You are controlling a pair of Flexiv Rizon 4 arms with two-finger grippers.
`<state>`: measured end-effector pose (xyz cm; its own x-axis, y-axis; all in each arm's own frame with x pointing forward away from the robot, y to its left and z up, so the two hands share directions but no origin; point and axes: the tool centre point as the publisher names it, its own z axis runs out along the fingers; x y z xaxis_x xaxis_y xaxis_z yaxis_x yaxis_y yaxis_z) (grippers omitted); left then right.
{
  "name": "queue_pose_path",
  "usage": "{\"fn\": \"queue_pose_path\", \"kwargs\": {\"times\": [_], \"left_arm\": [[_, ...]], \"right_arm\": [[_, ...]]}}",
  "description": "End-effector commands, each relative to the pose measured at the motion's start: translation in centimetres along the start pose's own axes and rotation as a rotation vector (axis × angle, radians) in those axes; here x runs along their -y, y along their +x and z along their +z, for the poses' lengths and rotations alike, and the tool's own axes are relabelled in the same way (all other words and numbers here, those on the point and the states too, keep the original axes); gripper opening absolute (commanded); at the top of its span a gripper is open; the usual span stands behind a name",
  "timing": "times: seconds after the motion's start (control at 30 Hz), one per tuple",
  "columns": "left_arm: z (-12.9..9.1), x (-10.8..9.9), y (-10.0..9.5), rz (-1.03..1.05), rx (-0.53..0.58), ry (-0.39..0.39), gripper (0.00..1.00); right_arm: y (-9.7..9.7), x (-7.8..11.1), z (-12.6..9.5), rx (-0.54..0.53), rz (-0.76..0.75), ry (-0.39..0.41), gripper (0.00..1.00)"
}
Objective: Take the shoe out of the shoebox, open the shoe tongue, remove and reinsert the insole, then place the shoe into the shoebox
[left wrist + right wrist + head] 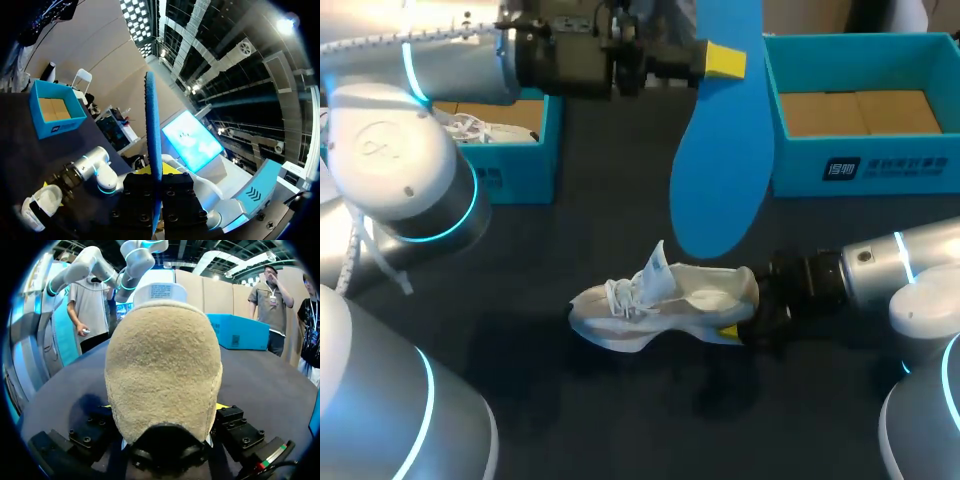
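with left gripper [725,60] clamped on the blue insole [720,170] above the worktop [570,220] and right gripper [745,328] clamped on the white shoe [660,305] by its heel, best to ease the insole's lower end into the opening, keeping the tongue [658,265] clear

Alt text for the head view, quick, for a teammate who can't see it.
The left gripper holds a blue insole up above the dark table, while the right gripper grips the heel of the white shoe resting below it. One turquoise shoebox stands far right, a second shoebox far left.
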<state>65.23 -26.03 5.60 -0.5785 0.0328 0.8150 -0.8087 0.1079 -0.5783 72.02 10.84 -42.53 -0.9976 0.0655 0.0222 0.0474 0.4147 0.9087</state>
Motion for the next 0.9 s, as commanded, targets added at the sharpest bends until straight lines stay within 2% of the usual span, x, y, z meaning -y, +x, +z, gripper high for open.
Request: {"fn": "queue_pose_path", "kwargs": {"times": [0.03, 0.1, 0.37, 0.9], "left_arm": [[-1.5, -2.1, 1.5, -0.034, 0.009, 0.027, 0.00], [-1.6, -2.8, 2.2, -0.052, -0.007, 0.022, 0.00], [-2.1, -3.6, 2.9, -0.079, -0.034, 0.027, 0.00], [-2.1, -3.9, 3.7, -0.096, -0.072, 0.005, 0.00]], "right_arm": [[-0.1, 0.1, 0.3, 0.000, 0.001, 0.004, 0.00], [-0.1, 0.1, 0.3, 0.000, 0.001, 0.004, 0.00], [-0.1, 0.1, 0.3, 0.000, 0.001, 0.004, 0.00], [-0.1, 0.1, 0.3, 0.000, 0.001, 0.004, 0.00]]}}
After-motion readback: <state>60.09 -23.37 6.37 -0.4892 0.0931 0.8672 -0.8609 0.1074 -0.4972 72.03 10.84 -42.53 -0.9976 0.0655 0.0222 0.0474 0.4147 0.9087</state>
